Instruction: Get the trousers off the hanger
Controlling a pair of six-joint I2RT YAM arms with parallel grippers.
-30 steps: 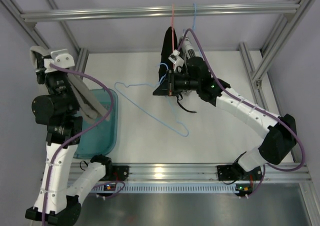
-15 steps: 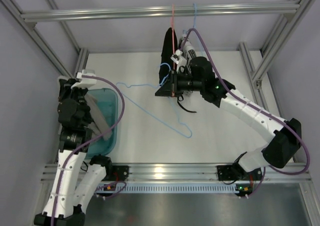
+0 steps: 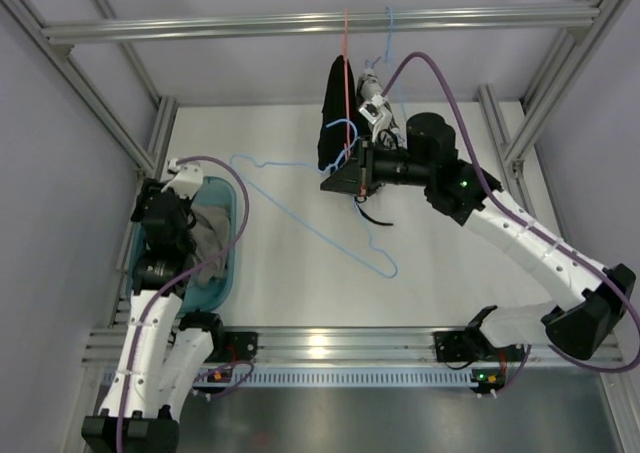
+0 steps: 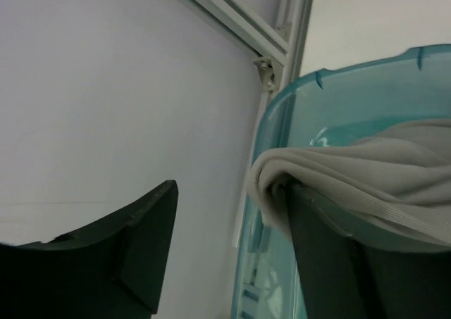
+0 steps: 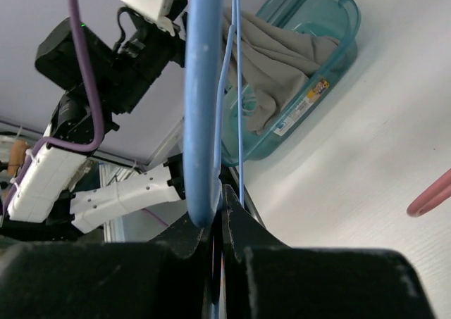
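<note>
- Comparing with 1 s ago, the left arm has been lowered from its raised pose, and the left gripper (image 3: 168, 228) is now set low at the teal bin (image 3: 238, 228) on the left of the table (image 3: 450, 303).
- At that time the trousers (image 3: 207, 241) were hung from that gripper above the bin. Now they are bunched inside it, well apart from the hanger (image 3: 300, 220).
- The right arm has been stretched further out, and the hanger's near end has been shifted slightly to the right. The hanger is held slantwise above the table, with 1 end near the bin.
- Only in the right wrist view is the grasp seen: the right gripper (image 5: 217, 206) is clenched on the hanger's blue wire.
- Only in the left wrist view is the left claw seen to be released. Its 2 fingers (image 4: 127, 255) are spread wide with nothing between them, and a fold of the trousers is draped over the finger on the right of that view, at the bin's rim.
- From the right wrist the bin is seen side-on, with the grey cloth heaped in it and a label on its wall.
- From above, a black garment (image 3: 332, 113) is seen hung on a red-orange hanger (image 3: 346, 43) from the top bar (image 3: 200, 28), just behind the right gripper.
</note>
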